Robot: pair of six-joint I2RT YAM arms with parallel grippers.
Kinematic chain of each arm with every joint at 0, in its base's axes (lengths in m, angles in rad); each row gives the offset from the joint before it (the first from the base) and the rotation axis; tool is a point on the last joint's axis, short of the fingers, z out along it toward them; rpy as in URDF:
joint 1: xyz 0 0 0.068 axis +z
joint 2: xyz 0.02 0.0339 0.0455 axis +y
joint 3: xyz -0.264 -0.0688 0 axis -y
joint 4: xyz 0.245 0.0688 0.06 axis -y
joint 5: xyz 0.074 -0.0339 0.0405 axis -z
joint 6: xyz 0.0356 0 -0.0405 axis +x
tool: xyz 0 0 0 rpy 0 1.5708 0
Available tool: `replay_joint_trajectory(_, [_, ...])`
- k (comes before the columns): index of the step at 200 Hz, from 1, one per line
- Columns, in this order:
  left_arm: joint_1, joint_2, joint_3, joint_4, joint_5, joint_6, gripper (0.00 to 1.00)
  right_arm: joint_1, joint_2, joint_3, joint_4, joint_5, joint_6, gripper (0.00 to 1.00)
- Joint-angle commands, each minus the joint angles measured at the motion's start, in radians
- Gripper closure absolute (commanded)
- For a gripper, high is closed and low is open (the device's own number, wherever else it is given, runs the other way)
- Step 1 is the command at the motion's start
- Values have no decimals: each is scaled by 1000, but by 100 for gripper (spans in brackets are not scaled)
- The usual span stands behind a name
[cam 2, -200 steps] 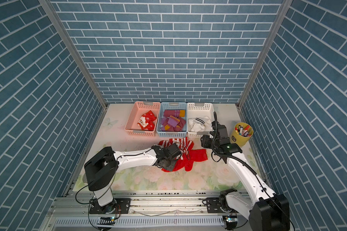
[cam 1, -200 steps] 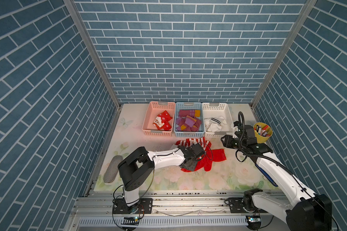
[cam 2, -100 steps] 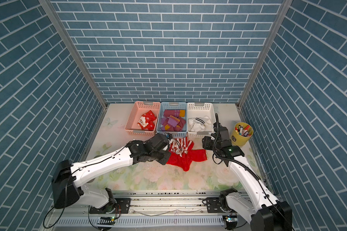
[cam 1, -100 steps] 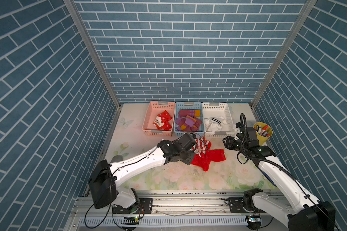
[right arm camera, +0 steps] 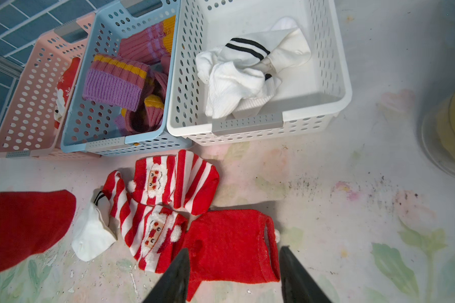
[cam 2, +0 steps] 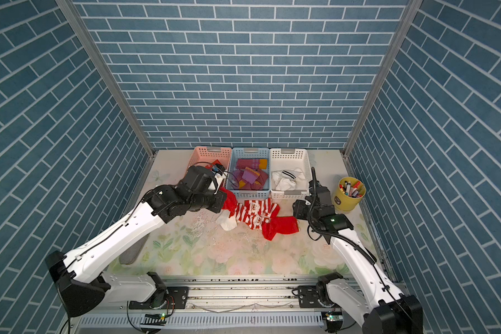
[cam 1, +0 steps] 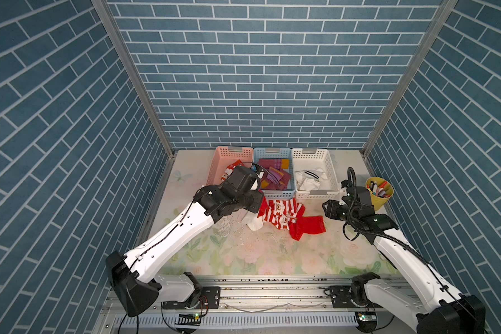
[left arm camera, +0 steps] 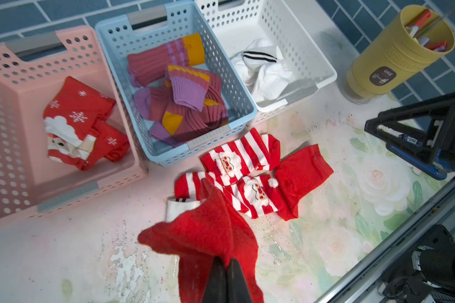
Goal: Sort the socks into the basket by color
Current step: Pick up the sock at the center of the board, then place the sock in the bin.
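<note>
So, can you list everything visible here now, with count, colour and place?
baskets: three; pink basket, blue basket, white basket; back row, left to right
snowflake socks: about two, red, pink basket
purple socks: several, purple-orange, blue basket
white socks: a few, white, white basket
Santa socks: two, red-white striped, table before blue basket
plain red sock: one, red, beside them
loose white sock: one, white, partly under Santa socks
cup: one, yellow, holds markers, right of baskets
held sock: one, red, hanging left of Santa socks
left gripper: shut on held sock
right gripper: open, above plain red sock
</note>
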Motion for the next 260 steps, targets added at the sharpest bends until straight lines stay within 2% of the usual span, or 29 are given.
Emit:
replay_joint_trajectory(1, [49,-2,54,-46,-32,46,100,5,-28,-6,-11,6,38,45])
replay_joint_trajectory(71, [247,83,160,-4,-19,61,100,5,-86,-19,-56,31,25,45])
replay_joint_trajectory(144, [427,297,356,54,38,44,100,5,-86,-19,-64,15,11,44])
replay_joint_trajectory(208, [525,500,501,112,41,-2,100,5,-96,-17,-84,15,4,44])
replay_joint_trajectory(240, [557,563,533,127,73,-29,100,5,-104,-17,-98,17,0,43])
replay_joint_trajectory(260, [559,580,503,136,66,-52,100,5,-105,-19,-99,22,2,43])
